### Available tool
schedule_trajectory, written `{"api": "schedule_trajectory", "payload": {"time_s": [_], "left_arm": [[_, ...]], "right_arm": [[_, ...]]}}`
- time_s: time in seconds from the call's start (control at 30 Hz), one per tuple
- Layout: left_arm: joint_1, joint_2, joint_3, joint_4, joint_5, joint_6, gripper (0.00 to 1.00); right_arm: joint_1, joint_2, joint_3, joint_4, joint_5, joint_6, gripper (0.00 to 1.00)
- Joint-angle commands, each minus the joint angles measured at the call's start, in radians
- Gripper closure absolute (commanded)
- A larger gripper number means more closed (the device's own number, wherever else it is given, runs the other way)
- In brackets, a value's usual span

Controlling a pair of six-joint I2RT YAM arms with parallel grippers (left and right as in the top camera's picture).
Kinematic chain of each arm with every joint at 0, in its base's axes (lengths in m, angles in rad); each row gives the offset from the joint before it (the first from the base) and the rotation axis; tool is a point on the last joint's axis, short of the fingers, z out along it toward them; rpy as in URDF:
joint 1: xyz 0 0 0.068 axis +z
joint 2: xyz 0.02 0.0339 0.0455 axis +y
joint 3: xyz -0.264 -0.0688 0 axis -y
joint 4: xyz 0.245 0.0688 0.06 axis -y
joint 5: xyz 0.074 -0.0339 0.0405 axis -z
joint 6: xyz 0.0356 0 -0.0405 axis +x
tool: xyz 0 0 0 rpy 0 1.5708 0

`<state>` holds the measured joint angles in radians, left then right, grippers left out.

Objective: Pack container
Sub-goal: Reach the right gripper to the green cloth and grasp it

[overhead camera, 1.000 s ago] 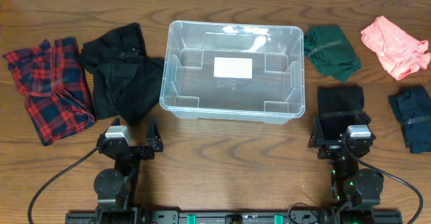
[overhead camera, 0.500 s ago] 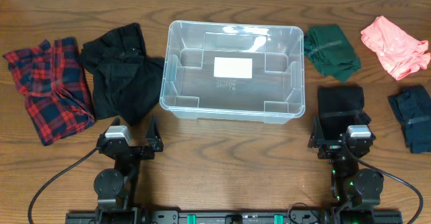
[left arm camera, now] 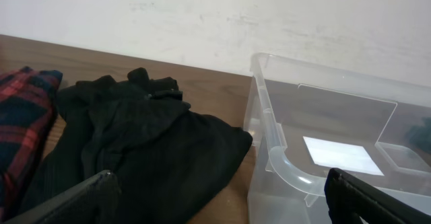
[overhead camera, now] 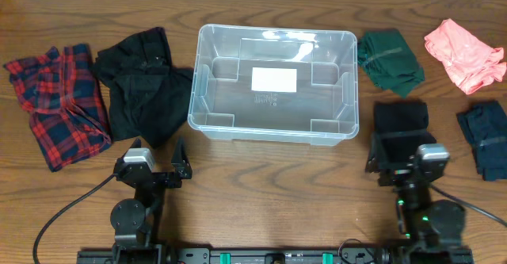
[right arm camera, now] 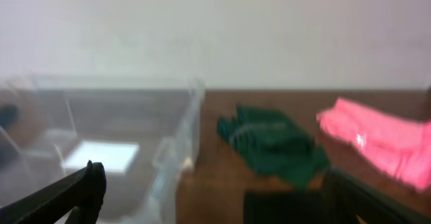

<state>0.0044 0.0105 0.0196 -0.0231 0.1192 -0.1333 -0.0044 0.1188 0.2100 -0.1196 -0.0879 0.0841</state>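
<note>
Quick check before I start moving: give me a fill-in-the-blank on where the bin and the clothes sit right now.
The container is ____ inside, apart from the label on its base.
That label is coloured ____.
The crumpled black garment, beside the red plaid garment, lies to the container's ____.
The pink garment and the green garment both lie on the container's ____ side.

Missing words: empty; white; left; right
</note>
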Motion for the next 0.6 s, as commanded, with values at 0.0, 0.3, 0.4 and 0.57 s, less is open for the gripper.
{"api": "schedule_trajectory", "payload": {"time_s": [0.0,0.3,0.4,0.57], "left_arm": [[-0.004,-0.006,-0.016,-0.036,0.008,0.005,0.02],[-0.004,-0.006,-0.016,-0.037,0.008,0.005,0.02],[-0.004,-0.006,-0.016,-0.036,0.008,0.005,0.02],[-0.004,-0.006,-0.016,-0.037,0.008,0.005,0.02]], "right_arm": [[0.009,0.132,0.200,-0.035,-0.021,0.010,0.01],[-0.011,0.737,0.779,-0.339,-0.075,0.003,0.01],[-0.044,0.939,0.991,-0.465,-0.148,-0.073,0.01],[-0.104,1.236,1.312,-0.666,-0.236,-0.168,0.01]]}}
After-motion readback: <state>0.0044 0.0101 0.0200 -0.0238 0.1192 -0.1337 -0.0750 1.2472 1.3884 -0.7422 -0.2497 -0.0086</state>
